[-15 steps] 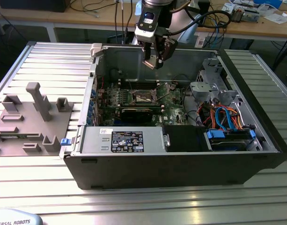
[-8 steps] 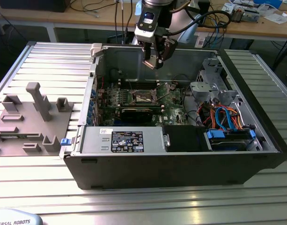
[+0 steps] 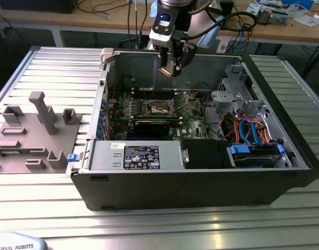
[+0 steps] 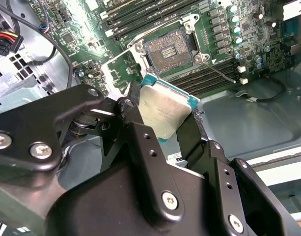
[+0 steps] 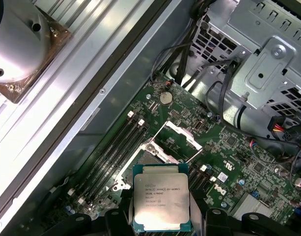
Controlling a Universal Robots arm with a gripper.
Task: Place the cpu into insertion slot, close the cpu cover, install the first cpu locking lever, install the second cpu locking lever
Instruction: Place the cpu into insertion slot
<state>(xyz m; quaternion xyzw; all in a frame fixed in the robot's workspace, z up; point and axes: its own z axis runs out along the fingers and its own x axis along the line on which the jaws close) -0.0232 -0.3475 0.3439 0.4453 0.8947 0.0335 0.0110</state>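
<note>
You had a big ribbed metal table [image 3: 149, 224], and on it lay the open computer case [image 3: 201, 182]. A grey block of holders [image 3: 34, 130] sat on the table at the exterior view's left, apart from the case. Inside the case, the green motherboard [image 3: 193, 112] lay flat on the floor. A silver drive cage [image 3: 229, 91] stood close beside it, toward the exterior view's right, with orange and blue cables [image 3: 250, 127] bunched near it.

Your gripper [image 3: 172, 65] hung over the board, up in the air near the back wall of the case. Its black fingers [image 4: 135, 128] were clamped on two opposite edges of the cpu [image 5: 160, 204], shiny side up. The cpu was above the board, not touching it.

The insertion slot [image 4: 167, 49] lay bare, between rows of long black memory slots [image 4: 135, 19]. The cpu cover [image 5: 182, 133] stood tipped up at the slot's edge. One thin locking lever [image 4: 219, 71] stuck out beside the slot.
</note>
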